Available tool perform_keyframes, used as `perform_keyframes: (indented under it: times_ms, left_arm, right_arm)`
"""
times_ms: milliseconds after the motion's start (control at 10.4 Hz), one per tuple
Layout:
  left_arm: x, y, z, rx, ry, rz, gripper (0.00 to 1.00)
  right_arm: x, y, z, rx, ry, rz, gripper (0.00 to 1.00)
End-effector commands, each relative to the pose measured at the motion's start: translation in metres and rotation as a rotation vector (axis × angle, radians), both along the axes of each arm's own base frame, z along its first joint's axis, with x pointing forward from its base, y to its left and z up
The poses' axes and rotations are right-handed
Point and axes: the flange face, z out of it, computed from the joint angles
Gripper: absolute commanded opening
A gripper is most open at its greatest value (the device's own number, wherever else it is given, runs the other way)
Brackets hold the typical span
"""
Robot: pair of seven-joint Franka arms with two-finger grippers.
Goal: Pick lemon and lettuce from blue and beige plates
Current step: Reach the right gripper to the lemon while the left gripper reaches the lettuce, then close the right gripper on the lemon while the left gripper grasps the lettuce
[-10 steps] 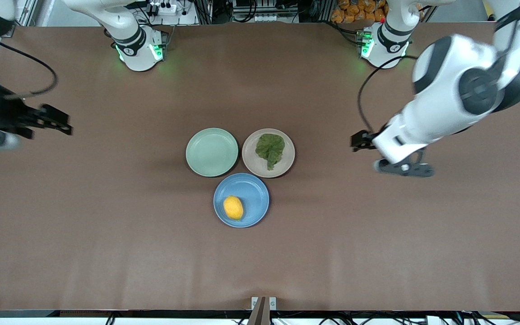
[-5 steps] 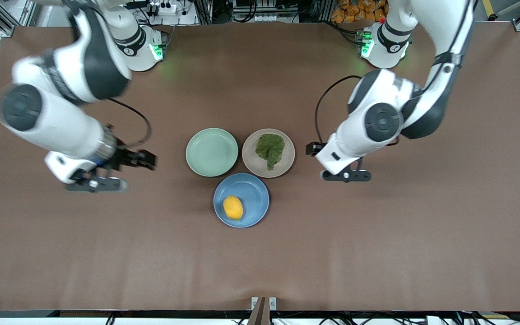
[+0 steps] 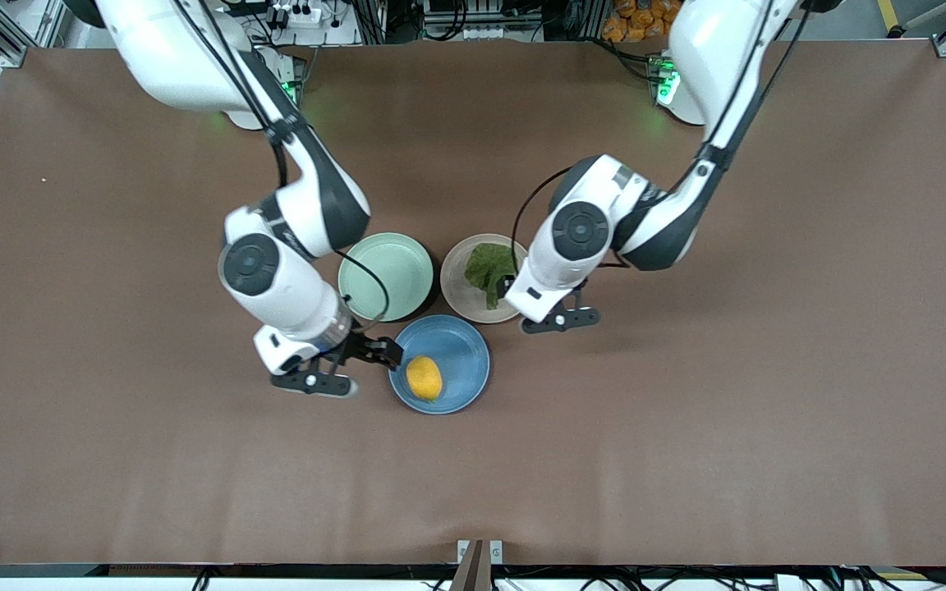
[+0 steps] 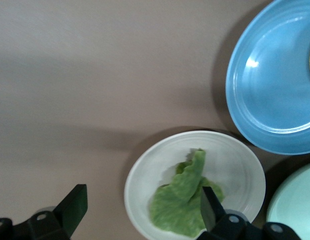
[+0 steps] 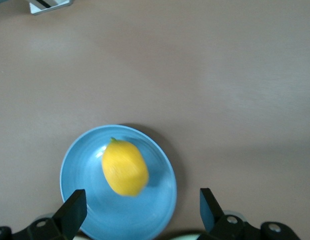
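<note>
The lemon [image 3: 424, 377] lies on the blue plate [image 3: 465, 361], the plate nearest the front camera. The lettuce [image 3: 489, 267], a crinkled green leaf, lies on the beige plate [image 3: 456, 287]. My right gripper [image 3: 383, 353] is open and empty at the blue plate's rim toward the right arm's end; in the right wrist view [image 5: 142, 210] it hangs over the blue plate [image 5: 85, 200] beside the lemon [image 5: 125, 166]. My left gripper [image 3: 512, 289] is open and empty over the beige plate's rim; in the left wrist view [image 4: 142, 210] the lettuce [image 4: 182, 200] lies by one finger.
An empty mint green plate [image 3: 387, 271] sits beside the beige plate, touching distance from both plates, partly under the right arm. A small metal bracket [image 3: 479, 550] sits at the table's front edge. Bare brown table surrounds the plates.
Both arms swung in from the table's two ends to the plates. The right gripper now sits at the blue plate, the left at the beige plate. Lemon and lettuce have not moved.
</note>
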Motion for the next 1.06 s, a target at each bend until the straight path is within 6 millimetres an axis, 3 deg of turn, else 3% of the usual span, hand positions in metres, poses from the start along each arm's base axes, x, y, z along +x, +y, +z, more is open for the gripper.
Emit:
perform_keyframes:
  times_ms: [0,288,576,768,960]
  left_arm:
    - [-0.012,-0.032,-0.030,0.014,-0.047,0.040,1.00]
    - [-0.044,-0.064,-0.055,0.035,-0.027,0.047,1.00]
    - [-0.055,-0.069,-0.082,0.060,0.002,0.031,1.00]
    - [-0.065,-0.075,-0.098,0.072,0.020,0.017,1.00]
    - [-0.069,-0.077,-0.103,0.077,0.025,0.012,1.00]
  right_arm:
    - [0.003,0.020,-0.031,0.033,-0.040,-0.022,1.00]
    - [-0.011,0.053,-0.080,0.045,-0.085,0.015,1.00]
    - [-0.023,0.066,-0.118,0.026,-0.076,0.042,1.00]
    - [-0.025,0.065,-0.132,0.001,-0.072,0.062,1.00]
    - [-0.021,0.062,-0.130,-0.023,-0.093,0.086,0.70]
